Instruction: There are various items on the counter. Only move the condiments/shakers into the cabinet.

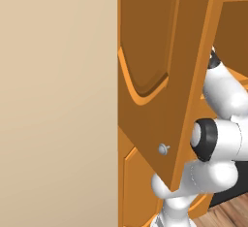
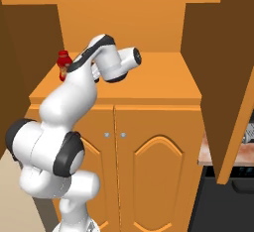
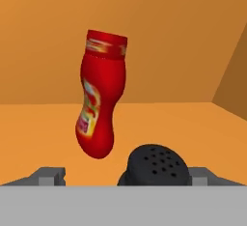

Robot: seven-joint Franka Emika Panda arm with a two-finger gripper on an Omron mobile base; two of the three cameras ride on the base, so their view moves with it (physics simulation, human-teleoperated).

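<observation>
Black shaker (image 3: 155,164) is sitting between the gripper (image 3: 126,176) fingertips (image 3: 48,176), which are standing apart and clear of its sides, its perforated top facing the hand camera and its body cut off below. Beyond it, nearer the cabinet (image 2: 149,82) shelf's back wall, the ketchup bottle (image 3: 100,99) is leaning, cap uppermost. Whether that bottle is resting on the shelf is hard to make out.

Plain beige wall (image 1: 58,100), wood-plank floor (image 1: 227,216), even flat light
</observation>
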